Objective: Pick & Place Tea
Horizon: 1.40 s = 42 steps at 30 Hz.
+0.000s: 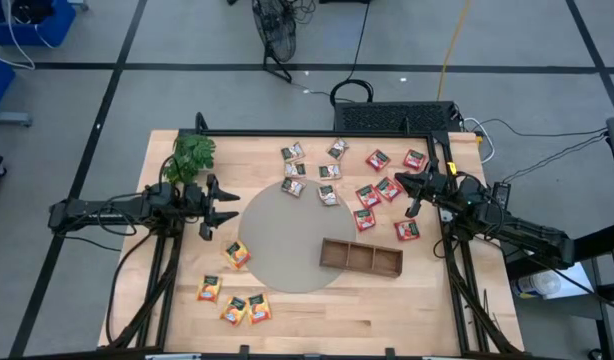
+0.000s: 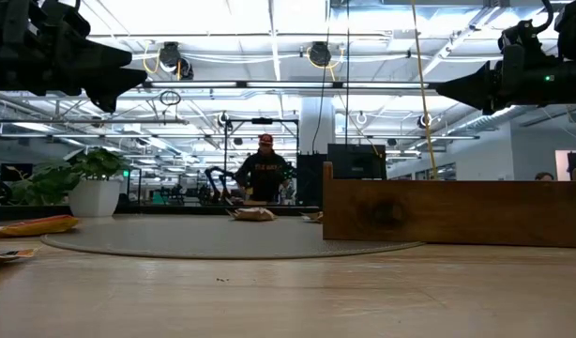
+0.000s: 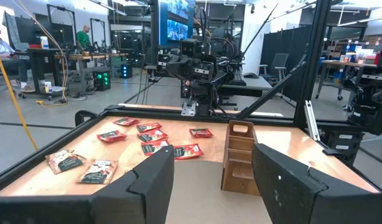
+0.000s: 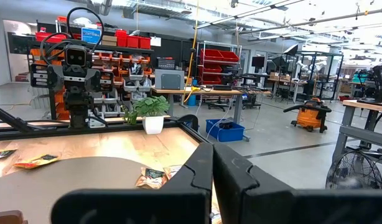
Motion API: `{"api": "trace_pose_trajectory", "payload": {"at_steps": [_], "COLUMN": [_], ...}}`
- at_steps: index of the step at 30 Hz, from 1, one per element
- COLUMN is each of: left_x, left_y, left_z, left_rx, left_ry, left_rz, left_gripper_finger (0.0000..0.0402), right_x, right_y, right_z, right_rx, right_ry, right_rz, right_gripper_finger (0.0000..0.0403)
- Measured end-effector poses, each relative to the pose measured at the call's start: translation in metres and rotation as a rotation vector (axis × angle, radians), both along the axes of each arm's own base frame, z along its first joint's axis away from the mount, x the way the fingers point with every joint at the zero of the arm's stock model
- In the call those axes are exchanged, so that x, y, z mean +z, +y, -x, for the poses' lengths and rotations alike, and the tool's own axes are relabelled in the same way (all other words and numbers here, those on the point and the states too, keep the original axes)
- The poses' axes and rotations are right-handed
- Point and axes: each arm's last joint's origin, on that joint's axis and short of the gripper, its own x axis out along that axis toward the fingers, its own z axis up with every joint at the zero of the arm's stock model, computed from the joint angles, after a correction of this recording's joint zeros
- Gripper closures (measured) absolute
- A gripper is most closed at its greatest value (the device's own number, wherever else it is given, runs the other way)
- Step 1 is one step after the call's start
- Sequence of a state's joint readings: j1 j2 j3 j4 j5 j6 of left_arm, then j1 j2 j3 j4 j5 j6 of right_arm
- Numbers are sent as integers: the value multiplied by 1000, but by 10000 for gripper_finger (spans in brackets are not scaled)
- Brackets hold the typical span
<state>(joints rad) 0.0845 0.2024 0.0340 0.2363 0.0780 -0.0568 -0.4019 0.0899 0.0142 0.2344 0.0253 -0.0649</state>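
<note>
Left tool point(image 1: 230, 207) hovers with fingers spread, empty, ready for a pick; your orange sachets point(image 1: 235, 254) lie just ahead on the surface point(image 1: 317, 320). Right tool point(image 1: 405, 186) pinched closed over red sachets point(image 1: 368, 195); tray point(image 1: 361, 257) between, unfilled.

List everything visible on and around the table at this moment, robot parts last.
red tea sachets: seven, red, table's right side
grey-white tea sachets: six, pale, far centre
orange-yellow tea sachets: four, orange, near left
wooden tray: one, brown, on the mat's near right edge
round mat: one, grey, table centre
green plant: one, far left corner
person: one, dark top, room behind
left claw: open, above left side
right claw: shut, above red sachets
</note>
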Motion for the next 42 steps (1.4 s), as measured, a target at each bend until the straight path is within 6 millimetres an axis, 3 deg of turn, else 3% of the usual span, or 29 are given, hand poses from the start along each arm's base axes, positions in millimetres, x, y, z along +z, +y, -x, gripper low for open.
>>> {"api": "trace_pose_trajectory", "payload": {"at_steps": [21, 42], "left_x": [0, 0], "left_y": [0, 0], "left_z": [0, 0], "left_rx": [0, 0], "left_ry": [1, 1], "left_rz": [0, 0], "left_gripper_finger": [188, 188], "right_x": [0, 20], "right_y": [0, 2], "right_z": [0, 5], "right_rx": [0, 18], "right_ry": [-2, -234], "right_rz": [0, 8], "right_gripper_finger": [403, 403]}}
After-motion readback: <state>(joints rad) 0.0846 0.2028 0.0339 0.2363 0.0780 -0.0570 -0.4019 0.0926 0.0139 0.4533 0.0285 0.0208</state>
